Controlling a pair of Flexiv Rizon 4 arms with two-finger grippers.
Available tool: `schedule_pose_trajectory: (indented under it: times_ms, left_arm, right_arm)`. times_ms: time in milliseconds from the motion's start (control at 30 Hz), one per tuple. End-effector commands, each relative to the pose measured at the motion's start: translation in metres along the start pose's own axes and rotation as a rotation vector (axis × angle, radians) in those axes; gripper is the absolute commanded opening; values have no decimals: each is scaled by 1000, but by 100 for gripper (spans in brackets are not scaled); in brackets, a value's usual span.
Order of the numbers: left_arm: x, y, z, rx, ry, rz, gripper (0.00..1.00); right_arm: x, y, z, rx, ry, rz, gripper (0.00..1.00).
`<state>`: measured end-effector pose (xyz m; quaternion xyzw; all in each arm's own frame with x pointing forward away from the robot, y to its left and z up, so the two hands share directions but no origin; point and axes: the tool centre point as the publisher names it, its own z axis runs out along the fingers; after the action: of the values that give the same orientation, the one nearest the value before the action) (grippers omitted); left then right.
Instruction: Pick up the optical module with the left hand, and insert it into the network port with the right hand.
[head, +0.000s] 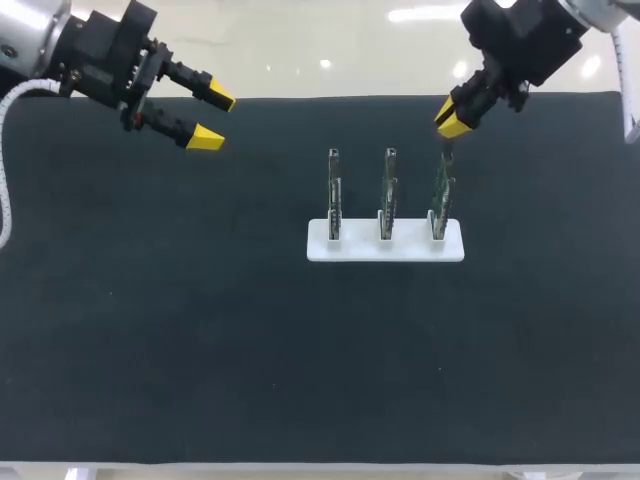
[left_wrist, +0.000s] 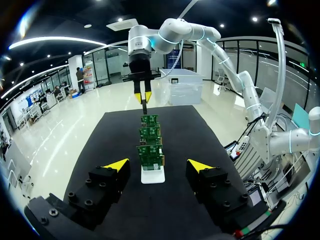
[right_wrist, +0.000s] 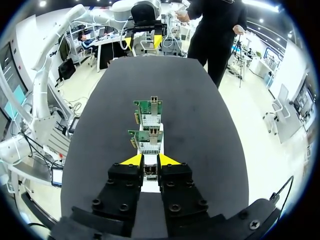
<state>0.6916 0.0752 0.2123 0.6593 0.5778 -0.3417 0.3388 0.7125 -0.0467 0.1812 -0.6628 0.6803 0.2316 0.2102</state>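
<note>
White holder (head: 385, 245) stands mid-counter (head: 150, 330), carrying three upright boards. Well left of the holder, the left fingers (head: 206, 138) are spread and empty. The right fingers (head: 455, 122) pinch the module (left_wrist: 144, 106) just above the holder's rightmost board (head: 441, 195). Its long axis is vertical, so insertion likely goes straight down.

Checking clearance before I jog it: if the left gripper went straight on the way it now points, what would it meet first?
Probably the nearest green card in the white holder, which stands straight ahead of the left gripper and its open fingers; relative height is unclear.
</note>
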Motion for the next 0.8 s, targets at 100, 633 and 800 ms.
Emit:
schedule_pose_trajectory:
  times_ms: [100,633,800]
  left_arm:
    - [0,1,0,2,4,-1,100]
    - [0,1,0,2,4,-1,100]
    - [0,1,0,2,4,-1,100]
  right_arm:
    - [1,2,0,0,1,1,0]
    - [2,-1,-4,-1,5,-8,0]
    - [4,-1,-2,0,-3,-9,0]
